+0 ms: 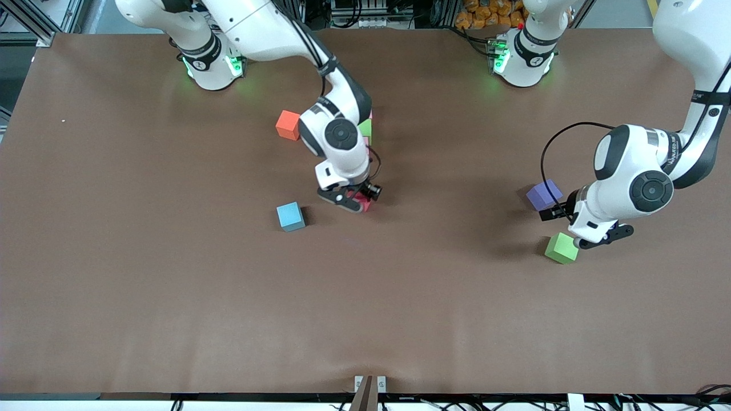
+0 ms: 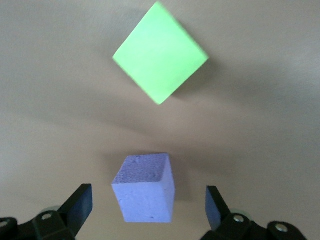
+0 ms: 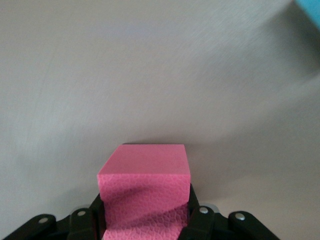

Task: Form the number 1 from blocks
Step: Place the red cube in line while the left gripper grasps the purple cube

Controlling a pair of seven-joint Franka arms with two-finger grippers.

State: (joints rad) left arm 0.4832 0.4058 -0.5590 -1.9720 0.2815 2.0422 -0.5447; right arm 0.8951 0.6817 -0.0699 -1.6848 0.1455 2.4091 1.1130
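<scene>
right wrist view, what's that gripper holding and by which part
The right gripper is closing on the pink foam cube, fingers at two opposite side faces. The left gripper is open, holding nothing.

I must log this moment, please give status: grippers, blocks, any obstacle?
Right gripper closing on pink block, low at table middle. Left gripper open above purple block, green block beside. Nothing blocking.

A wide brown matte table [image 1: 171,297] fills almost the whole front view, evenly lit, with soft shadows and faint green glows near its top edge. Above that edge are grey aluminium framing [image 1: 34,23], dark cables, and a pile of small orange items [image 1: 485,14]. Cables [image 1: 514,402] run along the bottom edge.
</scene>
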